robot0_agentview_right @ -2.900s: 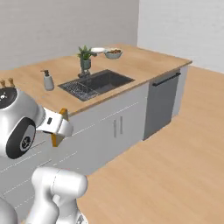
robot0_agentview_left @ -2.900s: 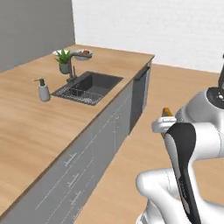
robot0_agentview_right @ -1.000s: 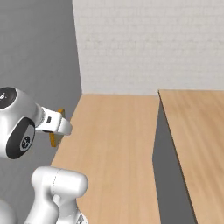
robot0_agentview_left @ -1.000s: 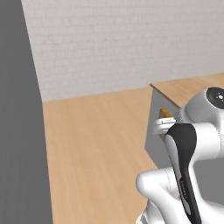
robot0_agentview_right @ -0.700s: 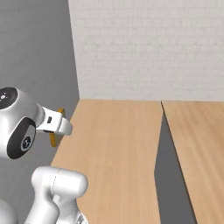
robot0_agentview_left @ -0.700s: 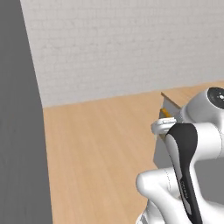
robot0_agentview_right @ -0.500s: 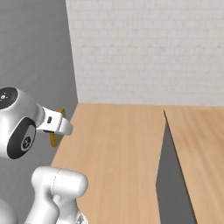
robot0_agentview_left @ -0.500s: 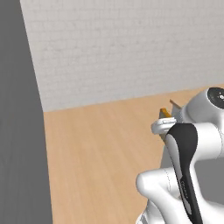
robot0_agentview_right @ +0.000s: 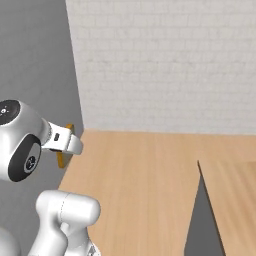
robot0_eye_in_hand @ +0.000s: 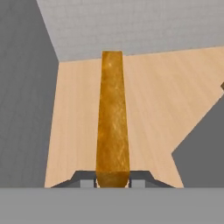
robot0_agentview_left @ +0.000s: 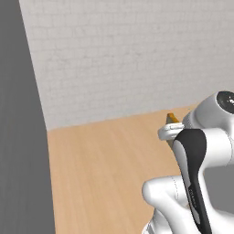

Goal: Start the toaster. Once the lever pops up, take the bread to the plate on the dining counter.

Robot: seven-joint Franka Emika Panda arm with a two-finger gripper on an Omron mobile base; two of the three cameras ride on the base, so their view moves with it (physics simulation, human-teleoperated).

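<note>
Base turned since earlier: sink counter gone from view, brick wall [robot0_agentview_left: 114,68] and wood floor [robot0_agentview_right: 145,185] ahead. Gripper [robot0_eye_in_hand: 113,178] clamped on bread [robot0_eye_in_hand: 113,122] at one end, held edge-on in air. Toast likely light, stiff, crumbly; firm but gentle squeeze on flat faces.

Wood floor [robot0_agentview_right: 145,180]: bare planks, meets white brick wall [robot0_agentview_right: 170,65]. Counter [robot0_agentview_right: 235,200]: light wood top, grey side, lower right corner.
</note>
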